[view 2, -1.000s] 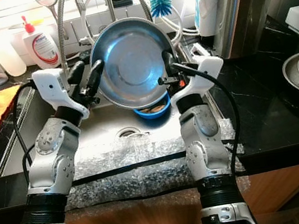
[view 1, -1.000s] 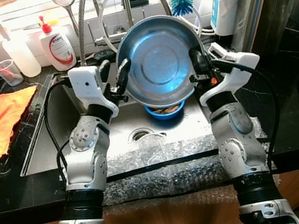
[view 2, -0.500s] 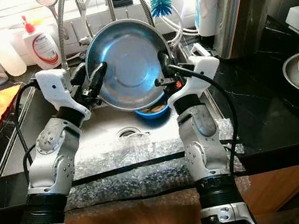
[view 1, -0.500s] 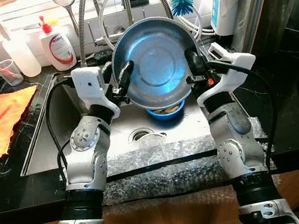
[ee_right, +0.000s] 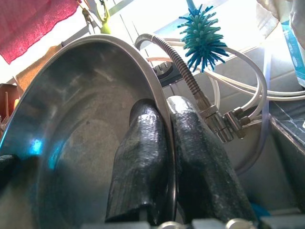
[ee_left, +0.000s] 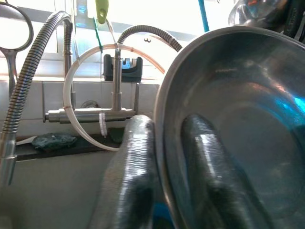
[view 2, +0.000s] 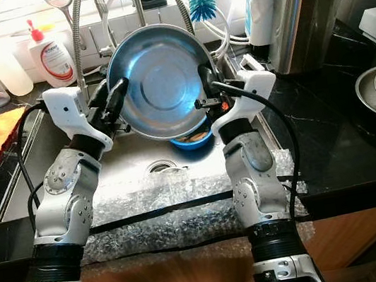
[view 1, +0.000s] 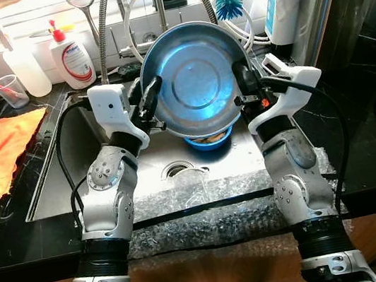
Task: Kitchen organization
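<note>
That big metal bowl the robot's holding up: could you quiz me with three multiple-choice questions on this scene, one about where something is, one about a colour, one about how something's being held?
1. Where is the steel bowl?
A. Flat on the counter
B. Held up over the sink
C. Inside the dish rack

2. What colour is the cloth on the counter to the robot's left?
A. Orange
B. Green
C. White

3. How is the bowl held?
A. By the left gripper alone
B. Balanced on the tap
C. By the right gripper pinching the rim, with the left gripper open around it

Answers:
1. B: the head views show the bowl tilted above the basin, with a small blue bowl below it.
2. A: it is plainly orange.
3. C: each wrist view shows one finger inside and one outside the rim, but only the right gripper is closed on it.
</note>
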Motion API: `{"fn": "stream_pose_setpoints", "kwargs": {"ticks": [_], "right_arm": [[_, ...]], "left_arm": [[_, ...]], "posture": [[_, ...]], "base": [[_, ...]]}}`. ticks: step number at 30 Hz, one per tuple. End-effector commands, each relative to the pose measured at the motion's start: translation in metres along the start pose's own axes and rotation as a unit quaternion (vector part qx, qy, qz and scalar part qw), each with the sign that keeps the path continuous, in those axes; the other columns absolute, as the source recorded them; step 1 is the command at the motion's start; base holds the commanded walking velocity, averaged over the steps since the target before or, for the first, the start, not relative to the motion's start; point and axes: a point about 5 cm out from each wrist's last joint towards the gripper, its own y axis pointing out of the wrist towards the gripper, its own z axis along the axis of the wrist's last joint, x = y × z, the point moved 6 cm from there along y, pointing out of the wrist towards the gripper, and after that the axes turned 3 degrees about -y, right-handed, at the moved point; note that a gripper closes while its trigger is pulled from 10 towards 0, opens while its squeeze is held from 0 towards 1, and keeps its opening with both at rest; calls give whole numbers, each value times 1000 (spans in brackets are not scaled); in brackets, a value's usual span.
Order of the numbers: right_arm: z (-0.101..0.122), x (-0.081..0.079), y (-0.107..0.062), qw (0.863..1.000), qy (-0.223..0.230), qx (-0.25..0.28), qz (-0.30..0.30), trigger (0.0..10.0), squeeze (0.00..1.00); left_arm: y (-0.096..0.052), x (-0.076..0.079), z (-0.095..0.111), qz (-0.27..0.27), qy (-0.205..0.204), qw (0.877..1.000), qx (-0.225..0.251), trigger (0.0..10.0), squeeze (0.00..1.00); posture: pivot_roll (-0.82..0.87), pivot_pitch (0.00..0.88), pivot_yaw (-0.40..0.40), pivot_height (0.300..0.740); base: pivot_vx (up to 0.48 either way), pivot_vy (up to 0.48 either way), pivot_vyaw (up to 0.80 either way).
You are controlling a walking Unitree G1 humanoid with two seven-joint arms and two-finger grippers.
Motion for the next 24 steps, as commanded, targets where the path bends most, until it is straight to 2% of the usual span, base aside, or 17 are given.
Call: {"fn": "stream_pose_setpoints", "kwargs": {"ticks": [1, 16, 17, 18, 19, 20, 24], "right_arm": [[3, -12, 5, 1000, 4, 3, 19, 10000, 0], [0, -15, 4, 1000, -2, -3, 26, 10000, 0], [0, -15, 4, 1000, -1, -4, 28, 10000, 231], [-1, -15, 4, 1000, -1, -4, 29, 10000, 231], [-1, -16, 4, 1000, 1, -4, 30, 10000, 333], [-1, -16, 5, 1000, 4, -5, 31, 10000, 976], [-1, -18, 6, 999, 7, -4, 34, 10000, 1000]], "left_arm": [[0, 6, 1, -14, 5, 1000, 0, 0, 0], [-1, 4, 1, -5, 0, 1000, 3, 0, 0], [-1, 2, 2, 0, -4, 1000, 6, 0, 0], [-1, 1, 2, 1, -5, 1000, 7, 0, 0], [-1, 1, 3, 2, -5, 1000, 7, 0, 0], [-1, 0, 3, 3, -6, 1000, 7, 0, 0], [-3, -5, 5, 22, -16, 1000, 16, 0, 0]], "posture": [[-31, 0, 63, 740], [-35, 0, 54, 740], [-35, 0, 52, 740], [-35, 0, 51, 740], [-35, 0, 51, 740], [-35, 0, 51, 740], [-32, 0, 42, 740]], "base": [[0, 0, 0], [0, 0, 0], [0, 0, 0], [0, 0, 0], [0, 0, 0], [0, 0, 0], [0, 0, 0]]}}
